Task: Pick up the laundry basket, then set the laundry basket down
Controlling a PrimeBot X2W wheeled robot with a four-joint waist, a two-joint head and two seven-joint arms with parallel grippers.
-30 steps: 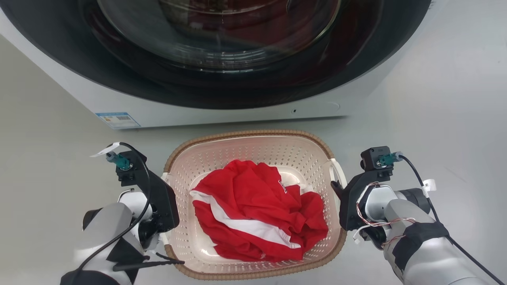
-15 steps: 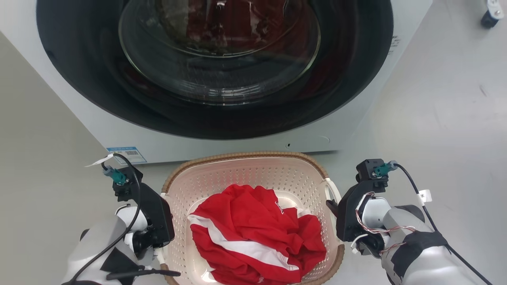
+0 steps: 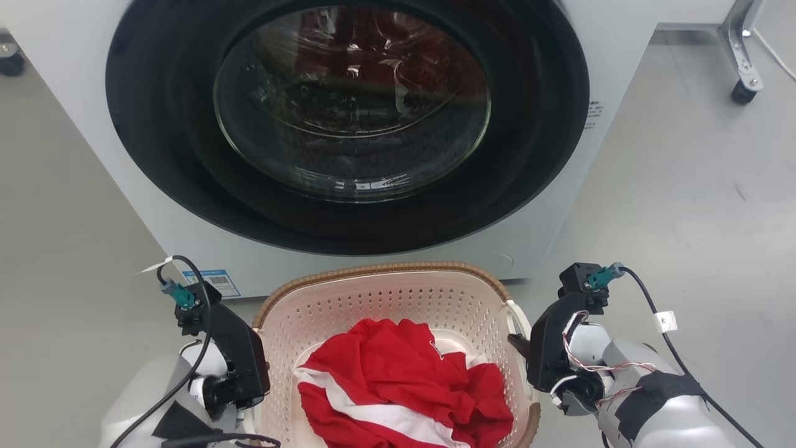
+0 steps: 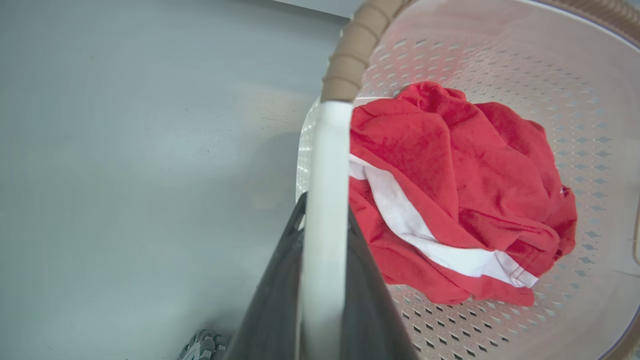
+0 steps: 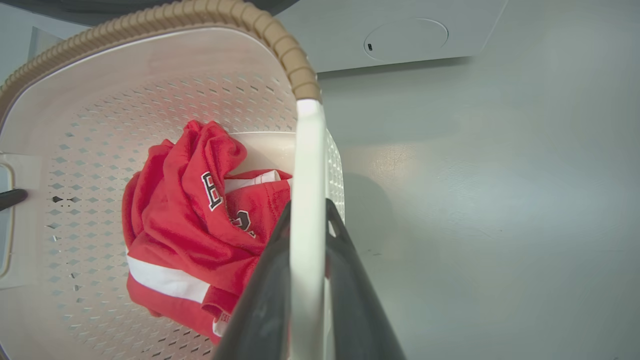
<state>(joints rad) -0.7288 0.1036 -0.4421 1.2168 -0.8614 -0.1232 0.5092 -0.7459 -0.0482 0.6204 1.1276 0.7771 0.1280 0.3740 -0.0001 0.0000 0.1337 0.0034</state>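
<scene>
Laundry basket (image 3: 385,303): cream-white perforated plastic, brown woven-look rim; before the white front-loading washing machine (image 3: 622,124), between both grippers
Contents: crumpled red-and-white garment (image 3: 398,386)
Left gripper (image 4: 325,202): clamped on white left handle (image 4: 324,160)
Right gripper (image 5: 307,205): clamped on white right handle (image 5: 305,165)

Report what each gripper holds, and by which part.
The laundry basket, held by both: left gripper shut on its left white handle, right gripper on the right white handle.

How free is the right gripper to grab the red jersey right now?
Probably not: the right gripper is shut on the white side handle of the laundry basket, so it must let go first; the red jersey itself lies uncovered.
</scene>
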